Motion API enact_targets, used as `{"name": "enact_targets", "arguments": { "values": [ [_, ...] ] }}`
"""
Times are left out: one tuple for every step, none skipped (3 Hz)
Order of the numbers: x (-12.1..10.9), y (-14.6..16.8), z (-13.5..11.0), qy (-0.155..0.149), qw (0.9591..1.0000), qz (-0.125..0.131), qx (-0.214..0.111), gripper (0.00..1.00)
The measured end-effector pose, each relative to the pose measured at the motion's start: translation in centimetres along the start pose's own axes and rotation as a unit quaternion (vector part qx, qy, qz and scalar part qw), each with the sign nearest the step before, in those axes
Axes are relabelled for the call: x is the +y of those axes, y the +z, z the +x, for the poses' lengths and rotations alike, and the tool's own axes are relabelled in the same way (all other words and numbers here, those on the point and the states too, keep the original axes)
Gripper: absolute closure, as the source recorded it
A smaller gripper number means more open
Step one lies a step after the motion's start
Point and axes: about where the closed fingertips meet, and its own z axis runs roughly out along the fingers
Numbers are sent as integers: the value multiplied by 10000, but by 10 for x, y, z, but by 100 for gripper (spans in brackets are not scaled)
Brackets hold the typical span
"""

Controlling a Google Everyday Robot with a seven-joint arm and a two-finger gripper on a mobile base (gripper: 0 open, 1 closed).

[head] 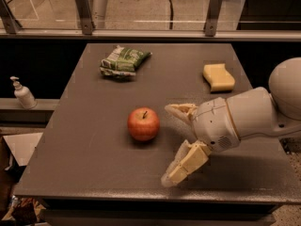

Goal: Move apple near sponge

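Note:
The red-orange apple point(143, 124) sits upright near the middle of the dark grey table point(84, 145), stem up. The pale yellow sponge point(218, 76) lies at the table's back right, well apart from the apple. My gripper point(170, 145) is just right of the apple, a little nearer the front edge, with its two cream fingers spread wide. One finger point(179, 111) points toward the apple's right side and the other point(181, 166) angles down toward the table front. It holds nothing and does not touch the apple.
A green and white snack bag point(123, 61) lies at the table's back left. A white pump bottle point(22, 93) stands on a ledge left of the table. A glass railing with metal posts point(84, 8) runs behind the table.

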Motion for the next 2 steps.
{"name": "enact_targets", "arguments": {
  "values": [
    [-7,1,-5,-146,9988,224,-422,0],
    [-20,2,-13,-299,9958,435,-751,0]
  ]
}}
